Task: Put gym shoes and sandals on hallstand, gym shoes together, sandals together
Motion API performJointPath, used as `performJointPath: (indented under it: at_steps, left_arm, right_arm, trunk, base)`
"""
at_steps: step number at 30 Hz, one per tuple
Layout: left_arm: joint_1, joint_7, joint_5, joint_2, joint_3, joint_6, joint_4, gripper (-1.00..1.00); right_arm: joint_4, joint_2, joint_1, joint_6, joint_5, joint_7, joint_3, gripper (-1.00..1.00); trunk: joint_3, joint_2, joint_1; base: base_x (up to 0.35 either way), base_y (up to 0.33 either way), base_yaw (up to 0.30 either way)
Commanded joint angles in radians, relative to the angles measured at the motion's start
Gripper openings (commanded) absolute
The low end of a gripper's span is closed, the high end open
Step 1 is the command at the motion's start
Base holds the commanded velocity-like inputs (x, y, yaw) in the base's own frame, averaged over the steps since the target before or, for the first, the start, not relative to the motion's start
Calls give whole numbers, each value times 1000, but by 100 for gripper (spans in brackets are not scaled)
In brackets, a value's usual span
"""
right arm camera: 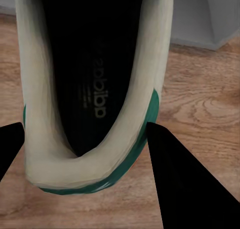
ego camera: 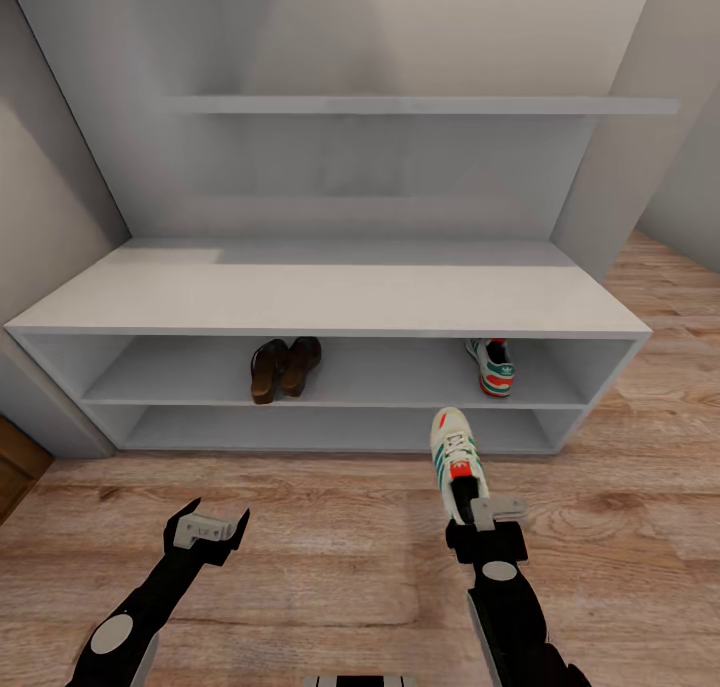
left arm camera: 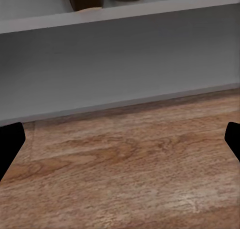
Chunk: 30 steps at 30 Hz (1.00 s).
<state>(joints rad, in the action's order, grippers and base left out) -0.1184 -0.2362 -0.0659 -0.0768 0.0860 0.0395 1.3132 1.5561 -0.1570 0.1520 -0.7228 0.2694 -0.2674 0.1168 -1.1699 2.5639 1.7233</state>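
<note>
Cream-white second gym shoe (ego camera: 457,459) is clamped at the heel in my right gripper (ego camera: 478,515) above the corridor floor (ego camera: 330,557), left gripper (ego camera: 210,527) open and empty; next, I judge, onto the hallstand (ego camera: 330,302) shelf beside its mate (ego camera: 492,365), sandals (ego camera: 284,366) already paired.

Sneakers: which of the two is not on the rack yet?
The gym shoe held by the right gripper, toe pointing at the rack. The other sneaker already sits at the upper shelf's right end.
</note>
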Motion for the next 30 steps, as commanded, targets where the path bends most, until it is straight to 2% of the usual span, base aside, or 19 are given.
performJointPath:
  at_steps: [1,3,9,15,22,30]
  left_arm:
    - [0,0,0,0,0,0,0,100]
    - [0,0,0,0,0,1,-1,100]
    - [0,0,0,2,-2,1,-15,100]
    - [0,0,0,3,-4,2,-28,100]
    - [0,-1,0,3,-5,2,-31,100]
    - [1,-15,0,0,-6,2,-23,100]
  right_arm:
    - [-1,-3,22,-25,-1,-2,-1,-100]
    - [-4,-7,70,-82,-2,-1,-3,-100]
    - [-10,-11,136,-154,-2,1,-17,-100]
    - [-14,-14,189,-191,-3,2,-30,-100]
    - [-45,-14,225,-203,-11,4,-40,-100]
    - [-105,-12,255,-204,-79,6,-46,-100]
  trunk:
    - [0,0,0]
    - [0,0,0]
    - [0,0,0]
    - [0,0,0]
    - [0,0,0]
    - [0,0,0]
  base:
    - [0,0,0]
    - [0,0,0]
    - [0,0,0]
    - [0,0,0]
    - [0,0,0]
    - [0,0,0]
